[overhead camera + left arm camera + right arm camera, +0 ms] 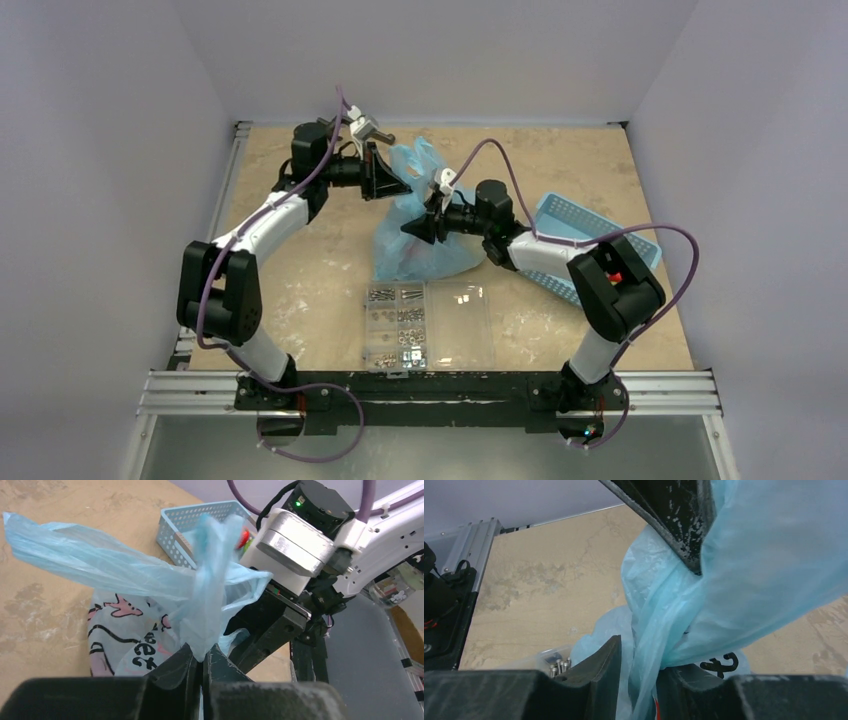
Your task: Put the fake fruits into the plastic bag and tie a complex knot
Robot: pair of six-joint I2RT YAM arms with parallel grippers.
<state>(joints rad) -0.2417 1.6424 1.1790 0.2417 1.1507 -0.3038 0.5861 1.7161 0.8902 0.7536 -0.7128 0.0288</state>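
L gripper (202, 653): fingers together, clamped on a twisted strip of bag handle that stands up from the tips.
Plastic bag (425, 250): light-blue, body on the table (300, 270) below and betw. both sets of fingers; pink/black print faces the L fingers.
Screw box (430, 325): clear, on the near side of both fingers, just beside the bag's edge.
R gripper (639, 672): fingers narrowly apart, band of bag plastic running betw. them; can't tell if pinched.
Basket (600, 225): blue, slotted, behind the R fingers on the wrist side.
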